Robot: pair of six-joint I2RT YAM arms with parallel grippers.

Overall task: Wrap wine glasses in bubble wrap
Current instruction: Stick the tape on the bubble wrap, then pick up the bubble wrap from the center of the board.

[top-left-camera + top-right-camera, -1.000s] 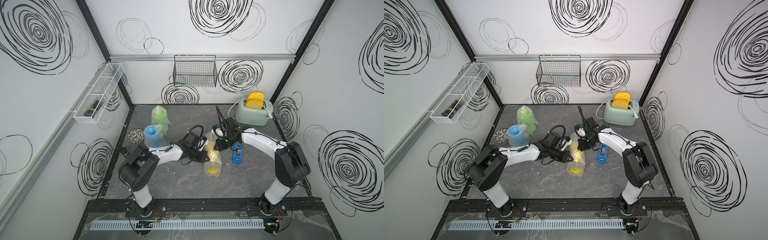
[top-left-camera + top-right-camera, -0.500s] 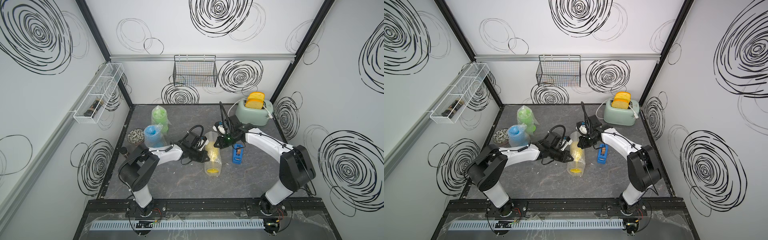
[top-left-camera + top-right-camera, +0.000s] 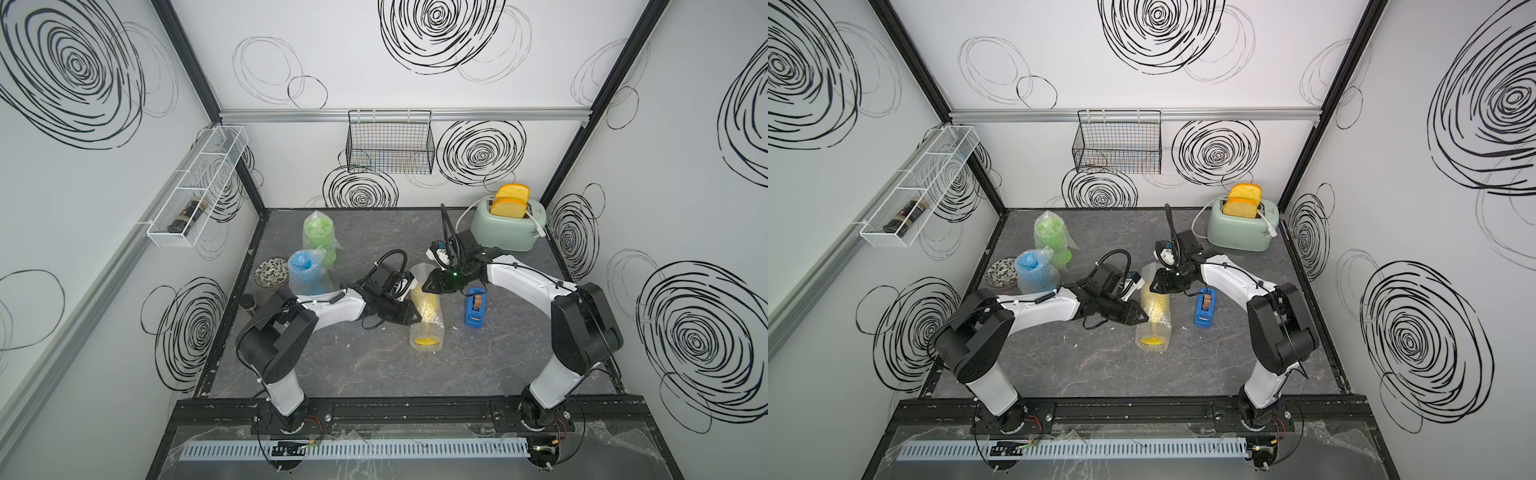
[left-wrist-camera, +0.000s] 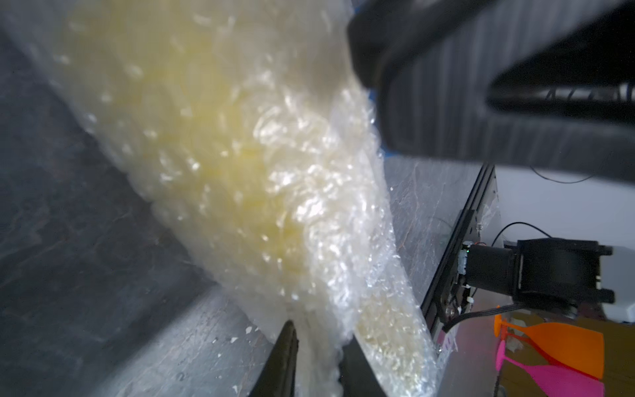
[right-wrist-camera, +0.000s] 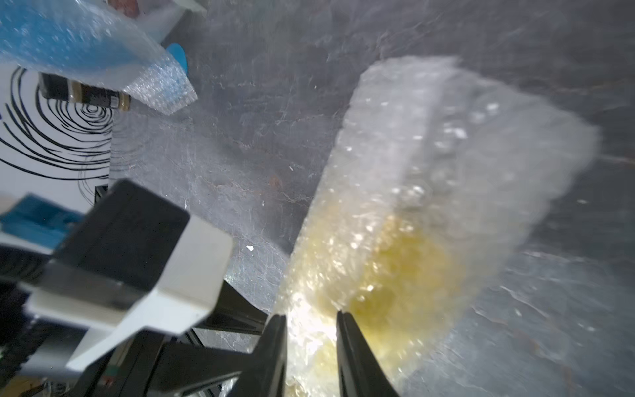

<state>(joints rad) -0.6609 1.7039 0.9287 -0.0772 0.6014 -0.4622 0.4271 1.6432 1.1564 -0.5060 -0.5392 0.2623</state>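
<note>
Left of centre: blue plastic stemmed goblet (image 3: pixel 304 266) and lime green plastic goblet (image 3: pixel 318 230), upright, both sleeved in clear bubble wrap (image 3: pixel 309 286); done.
Centre: left gripper (image 3: pixel 415 318), jaws parted, film between.
Yellow plastic goblet (image 3: pixel 424 341), rolled in wrap, lying flat, long axis up-down the frame, foot toward the bottom edge; probably the last goblet, nearly finished.
Right gripper (image 3: pixel 428 286), likewise parted.

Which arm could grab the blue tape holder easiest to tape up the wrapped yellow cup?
Right. The blue tape dispenser sits near the right hand, on that arm's side of the wrapped yellow goblet. The left hand would likely have to reach across the goblet.
</note>
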